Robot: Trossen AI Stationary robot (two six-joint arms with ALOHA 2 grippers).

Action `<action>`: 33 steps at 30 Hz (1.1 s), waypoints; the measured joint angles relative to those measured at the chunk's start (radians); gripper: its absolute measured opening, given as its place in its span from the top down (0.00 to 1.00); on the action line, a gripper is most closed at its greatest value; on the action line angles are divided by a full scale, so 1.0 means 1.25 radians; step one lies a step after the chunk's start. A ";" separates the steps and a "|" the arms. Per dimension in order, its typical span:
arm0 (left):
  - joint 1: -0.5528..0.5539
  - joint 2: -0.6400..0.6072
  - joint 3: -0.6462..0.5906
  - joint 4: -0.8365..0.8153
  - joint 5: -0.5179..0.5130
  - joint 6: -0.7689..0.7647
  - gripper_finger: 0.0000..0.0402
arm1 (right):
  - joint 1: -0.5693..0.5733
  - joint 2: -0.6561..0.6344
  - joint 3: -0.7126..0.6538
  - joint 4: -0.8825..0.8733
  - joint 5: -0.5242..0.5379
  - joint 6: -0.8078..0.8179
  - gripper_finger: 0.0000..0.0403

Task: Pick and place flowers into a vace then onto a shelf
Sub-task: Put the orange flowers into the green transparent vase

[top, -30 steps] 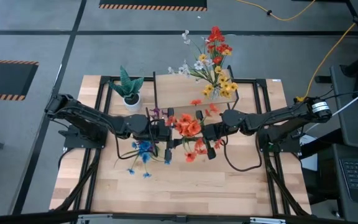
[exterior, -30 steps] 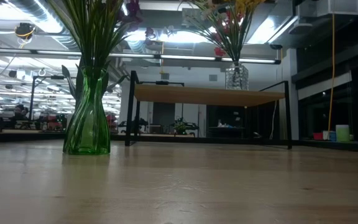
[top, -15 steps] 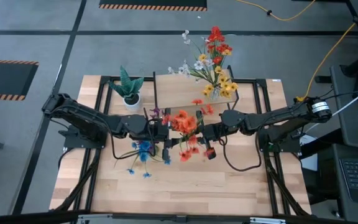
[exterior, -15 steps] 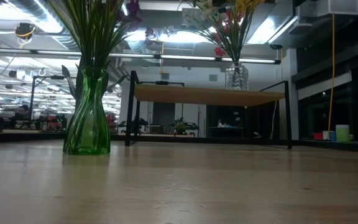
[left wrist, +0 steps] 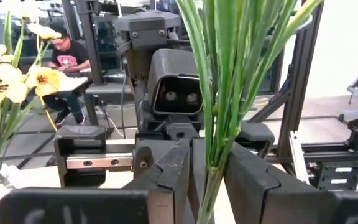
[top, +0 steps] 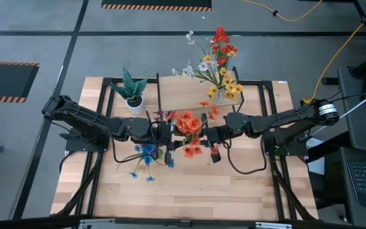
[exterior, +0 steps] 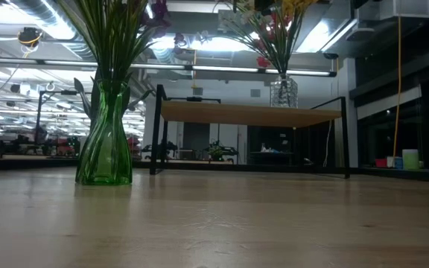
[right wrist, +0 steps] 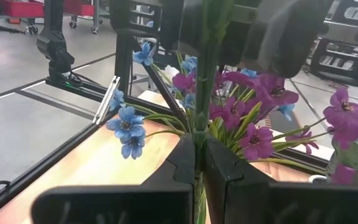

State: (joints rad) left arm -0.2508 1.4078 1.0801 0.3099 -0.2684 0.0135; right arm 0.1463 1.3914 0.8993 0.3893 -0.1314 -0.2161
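Right claw (top: 199, 137): your right arm reaches in from the right toward the counter's middle; in the right wrist view its fingers (right wrist: 182, 163) are nearly together, pinched on the green stems of the orange flowers (top: 188, 124).
Left claw (top: 168, 135): your left arm comes in from the left and faces the right claw; in the left wrist view its fingers (left wrist: 173, 180) stand narrowly apart with a bunch of green stems (left wrist: 219, 93) between them, and you cannot tell whether they press on the stems.
Orange flowers: held above the counter (top: 189, 184) between the two claws, just beside the green vase; the stems run upright, blossoms on top, as both wrist views show.
Green vase (exterior: 105, 138): stands upright on the counter, with straight stems rising out of its mouth; blue flowers (top: 146, 152) and purple flowers (top: 159, 116) spread around it in the high view.
Shelf (exterior: 250, 114): sits at the counter's far edge and carries a clear vase (exterior: 282, 92) of red, white and yellow flowers (top: 218, 60).
Potted plant (top: 132, 90): stands left of the shelf, well apart from the claws.
Change: half a second ago the orange blossoms sat slightly further right and lower in the high view; they have drawn closer to the left claw. Both arms have barely shifted.
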 joint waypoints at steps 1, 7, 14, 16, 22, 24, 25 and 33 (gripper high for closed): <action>0.000 0.000 0.000 0.000 0.000 0.000 0.79 | 0.000 0.000 0.000 -0.001 0.000 0.000 0.98; 0.000 -0.004 0.000 -0.023 0.002 -0.001 0.86 | 0.000 0.000 0.000 -0.001 0.002 0.000 0.98; 0.000 -0.004 0.001 -0.055 -0.001 0.019 0.97 | 0.000 0.001 -0.001 -0.005 0.003 0.004 0.93; 0.000 -0.004 0.001 -0.053 -0.002 0.025 0.98 | 0.000 0.001 -0.001 -0.007 0.002 0.004 0.91; 0.000 -0.004 0.001 -0.045 -0.005 0.027 0.99 | 0.001 -0.010 -0.001 -0.013 -0.001 0.002 0.86; -0.001 -0.005 0.001 -0.042 -0.005 0.027 0.99 | 0.008 -0.021 0.000 -0.015 0.000 0.001 0.83; -0.004 -0.008 0.000 -0.043 -0.005 0.026 0.99 | 0.011 -0.029 0.000 -0.026 0.000 0.000 0.81; -0.029 -0.067 0.000 -0.066 -0.055 0.029 0.99 | 0.017 -0.108 0.000 -0.112 -0.001 0.001 0.65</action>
State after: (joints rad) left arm -0.2866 1.3244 1.0798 0.2275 -0.3366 0.0494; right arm 0.1670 1.2558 0.8993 0.2489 -0.1332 -0.2153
